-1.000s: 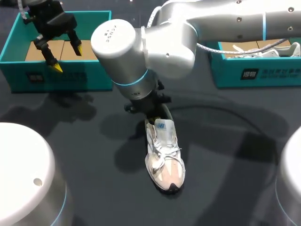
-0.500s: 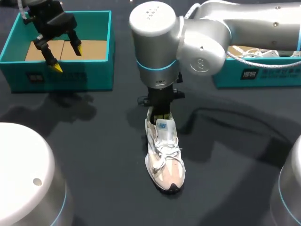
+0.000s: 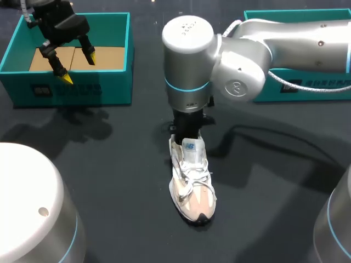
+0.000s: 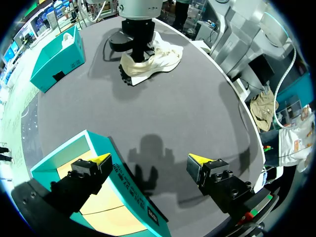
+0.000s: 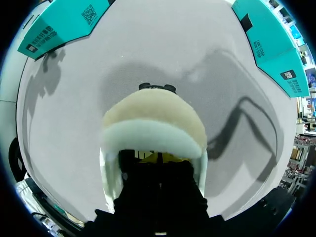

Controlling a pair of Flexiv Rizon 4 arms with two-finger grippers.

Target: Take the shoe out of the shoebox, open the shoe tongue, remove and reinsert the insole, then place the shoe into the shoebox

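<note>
Head view: The white shoe point(image 3: 192, 181) stands upright on the dark counter point(image 3: 109, 164), out of its box, toe toward the camera. The right arm reaches past the middle and plants the right gripper point(image 3: 185, 131) straight down into the shoe's heel opening, apparently to get at the insole. The left gripper point(image 3: 78, 67) hangs well apart above the open teal shoebox point(image 3: 66, 90), fingers point(image 3: 66, 78) spread and holding nothing, seemingly parked out of the way. A second shoebox point(image 3: 307, 85) sits on the counter's right side.

Left wrist view: The left gripper point(image 4: 149, 159) shows its yellow-tipped fingers point(image 4: 101, 159) wide apart, one over the shoebox point(image 4: 118, 182) wall, the other over bare counter. Far ahead, the right gripper point(image 4: 138, 42) stands in the shoe point(image 4: 153, 61).

Right wrist view: The right gripper point(image 5: 158, 158) sits sunk inside the shoe point(image 5: 153, 118), heel collar wrapped around it. It is shut, perhaps clamped on the insole; the insole itself is hidden.
</note>
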